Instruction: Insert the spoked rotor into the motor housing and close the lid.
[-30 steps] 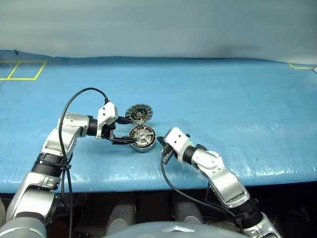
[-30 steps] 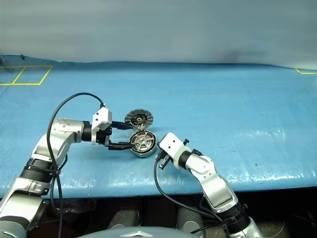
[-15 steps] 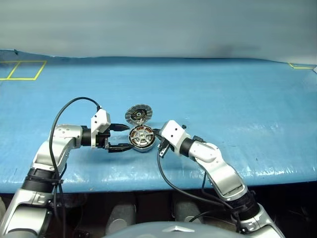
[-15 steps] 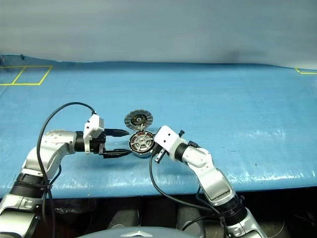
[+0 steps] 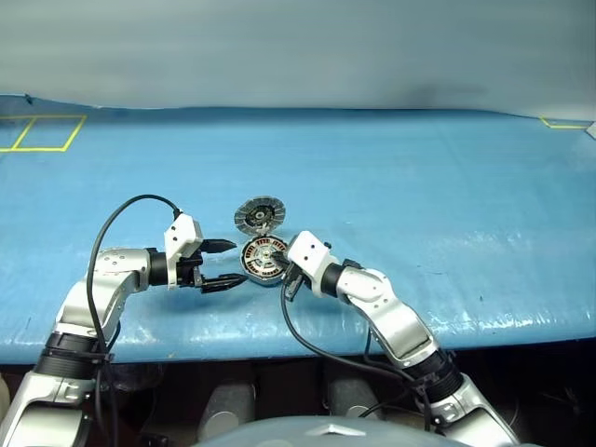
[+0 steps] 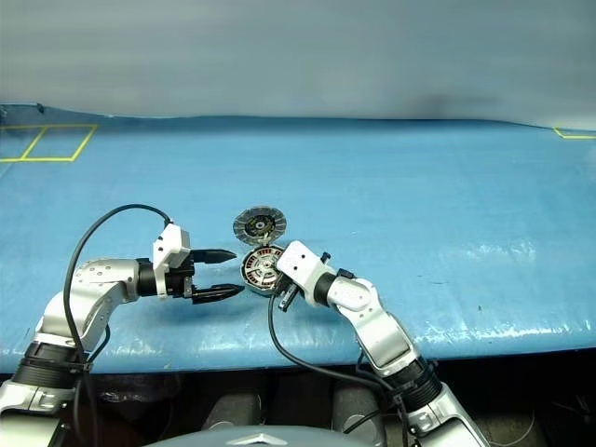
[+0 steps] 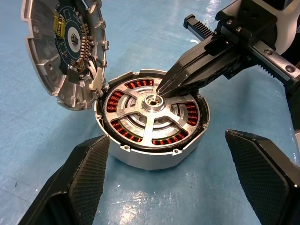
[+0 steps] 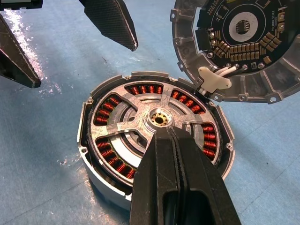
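The motor housing is a round silver puck on the blue table, with copper windings showing inside. The spoked rotor lies seated in it, six spokes meeting at a central hub. The lid stands open and upright at the housing's far edge, its inner face with a dark centre towards me. My right gripper is shut, its joined tips resting just beside the rotor's hub. My left gripper is open, a short way left of the housing, with nothing between its fingers.
Yellow tape marks lie at the table's far left and far right. A black cable hangs from the right wrist past the table's front edge.
My left gripper has drawn back to the left, away from the housing, still open. My shut right gripper has moved left until its tips are over the rotor.
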`<move>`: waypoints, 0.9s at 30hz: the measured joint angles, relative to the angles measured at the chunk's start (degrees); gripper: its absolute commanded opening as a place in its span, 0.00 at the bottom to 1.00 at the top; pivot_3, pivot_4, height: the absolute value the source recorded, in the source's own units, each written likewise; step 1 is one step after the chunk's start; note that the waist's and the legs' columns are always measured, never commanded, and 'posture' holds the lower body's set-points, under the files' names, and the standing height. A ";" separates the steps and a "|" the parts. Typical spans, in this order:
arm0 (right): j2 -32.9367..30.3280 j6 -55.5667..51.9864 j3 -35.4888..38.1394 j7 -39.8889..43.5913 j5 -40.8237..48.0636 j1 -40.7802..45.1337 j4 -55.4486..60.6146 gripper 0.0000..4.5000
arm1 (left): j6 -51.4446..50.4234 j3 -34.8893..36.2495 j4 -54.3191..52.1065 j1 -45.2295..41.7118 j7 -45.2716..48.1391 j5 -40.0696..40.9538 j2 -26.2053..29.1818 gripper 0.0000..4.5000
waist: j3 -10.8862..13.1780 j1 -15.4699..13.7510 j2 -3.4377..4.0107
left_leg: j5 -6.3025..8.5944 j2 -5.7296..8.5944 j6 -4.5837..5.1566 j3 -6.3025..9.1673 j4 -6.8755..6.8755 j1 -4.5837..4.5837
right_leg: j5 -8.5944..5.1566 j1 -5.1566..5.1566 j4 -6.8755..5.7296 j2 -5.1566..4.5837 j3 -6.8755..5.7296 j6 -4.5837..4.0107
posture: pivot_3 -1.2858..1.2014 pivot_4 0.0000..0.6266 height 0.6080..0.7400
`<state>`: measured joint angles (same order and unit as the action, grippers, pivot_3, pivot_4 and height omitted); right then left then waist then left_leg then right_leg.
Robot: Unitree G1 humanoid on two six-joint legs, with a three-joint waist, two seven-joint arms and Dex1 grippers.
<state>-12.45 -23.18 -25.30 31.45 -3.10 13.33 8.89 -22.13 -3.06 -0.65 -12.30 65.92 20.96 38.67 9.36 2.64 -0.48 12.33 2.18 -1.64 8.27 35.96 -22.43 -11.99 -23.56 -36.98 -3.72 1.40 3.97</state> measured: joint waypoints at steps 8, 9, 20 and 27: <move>1.17 0.46 0.68 -0.65 0.43 -0.64 -0.29 0.00 | -0.88 1.80 -0.16 0.00 -3.28 1.84 -1.71 0.95 | 0.00 0.26 0.01 | 0.00 -0.22 0.00 -0.04 -0.01 0.06 | 0.03 0.02 0.00 0.22 0.00 -0.11 | 0.52 0.24 1.00; 1.14 0.17 1.02 -0.64 0.67 -0.73 0.30 0.00 | -1.26 2.37 -0.16 0.00 -3.84 2.21 -2.00 0.95 | 0.00 0.25 0.01 | 0.00 -0.22 -0.01 -0.04 -0.01 0.04 | 0.04 0.00 0.00 0.22 0.00 -0.09 | 0.52 0.24 1.00; 0.18 -2.54 7.35 -1.78 5.37 -1.22 9.86 0.00 | -3.62 6.60 -0.16 1.20 -9.06 2.62 -0.04 0.95 | 0.01 0.21 0.01 | 0.00 -0.21 -0.01 -0.05 -0.05 -0.03 | 0.04 -0.08 0.04 0.21 0.00 -0.11 | 0.52 0.24 1.00; -3.25 -3.70 10.49 -4.66 4.62 -2.96 9.73 0.00 | -4.90 7.55 -0.16 2.05 -13.38 1.75 0.51 0.53 | 0.01 -0.20 0.02 | 0.01 -0.21 -0.01 -0.07 -0.05 -0.04 | 0.04 -0.09 0.04 0.20 0.01 -0.11 | 0.52 0.24 1.00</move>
<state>-15.71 -26.88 -14.81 26.79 1.51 10.37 18.62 -27.03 4.48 -0.81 -10.25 52.54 22.71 39.18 9.37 2.44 -0.46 12.34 1.97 -1.66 8.20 35.91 -22.47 -11.95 -23.65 -36.94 -3.52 1.41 3.86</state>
